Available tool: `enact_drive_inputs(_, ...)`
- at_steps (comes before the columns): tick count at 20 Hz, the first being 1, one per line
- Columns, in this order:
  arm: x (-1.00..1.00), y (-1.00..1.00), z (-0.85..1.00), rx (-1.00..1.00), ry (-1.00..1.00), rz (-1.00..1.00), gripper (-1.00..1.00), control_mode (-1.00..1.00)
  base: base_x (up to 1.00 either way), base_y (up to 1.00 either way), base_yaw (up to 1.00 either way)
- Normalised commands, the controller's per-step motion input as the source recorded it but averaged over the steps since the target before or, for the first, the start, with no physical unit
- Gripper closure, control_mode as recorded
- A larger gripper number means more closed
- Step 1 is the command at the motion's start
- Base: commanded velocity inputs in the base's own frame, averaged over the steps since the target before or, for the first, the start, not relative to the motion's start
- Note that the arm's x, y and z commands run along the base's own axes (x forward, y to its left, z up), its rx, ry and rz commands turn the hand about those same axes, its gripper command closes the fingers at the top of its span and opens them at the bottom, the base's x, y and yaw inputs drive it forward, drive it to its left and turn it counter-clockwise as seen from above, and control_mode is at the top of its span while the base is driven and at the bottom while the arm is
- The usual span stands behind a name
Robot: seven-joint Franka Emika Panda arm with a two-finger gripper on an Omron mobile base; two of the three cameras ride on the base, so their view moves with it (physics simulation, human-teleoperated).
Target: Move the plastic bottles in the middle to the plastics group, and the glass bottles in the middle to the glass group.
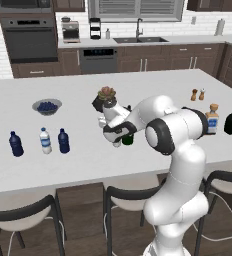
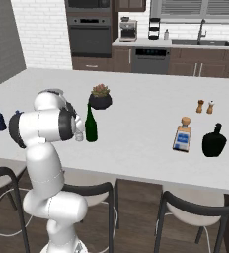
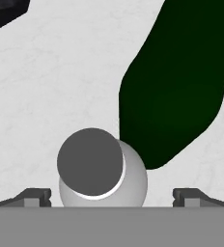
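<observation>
The gripper (image 3: 112, 195) hangs straight over the clear greyish bottle (image 3: 102, 169) in the middle of the white island counter (image 1: 153, 90). In the hand view its two dark fingertips (image 3: 34, 197) stand wide apart on either side of the bottle's cap, touching nothing, so the jaws are spread and hold nothing. Just beside that small bottle, and looking to touch it from above, stands the dark green bottle (image 2: 91, 126), upright, its long neck rising in front of a dark planter with a reddish succulent (image 2: 100, 97). In the left base view the arm covers most of this spot; only the green bottle's base and a bit of the small bottle show beneath the wrist, so whether the fingers have come down to cap level is hard to judge there. Toward the left end of the counter the plastics group stands in a row: a dark blue bottle (image 1: 16, 144), a clear bottle with a blue label (image 1: 46, 141), and another dark blue bottle (image 1: 63, 141), near a bowl of blueberries (image 1: 47, 106). Well apart, toward the right end, stand the squarish clear bottle with a tan stopper (image 2: 182, 135) and the squat black bottle (image 2: 214, 141), with two small shakers (image 2: 205, 105) behind them.
</observation>
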Motion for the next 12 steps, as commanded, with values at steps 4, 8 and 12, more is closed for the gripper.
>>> enact_drive_inputs(4,0.0,0.01,0.0,0.0,0.0,0.0,1.0,-1.0,0.0,0.0,0.0)
enact_drive_inputs(8,0.0,0.03,0.0,0.0,0.0,0.0,1.0,-1.0,0.0,0.0,0.0)
enact_drive_inputs(12,0.0,0.0,0.0,0.0,0.0,0.0,1.0,-1.0,0.0,0.0,0.0)
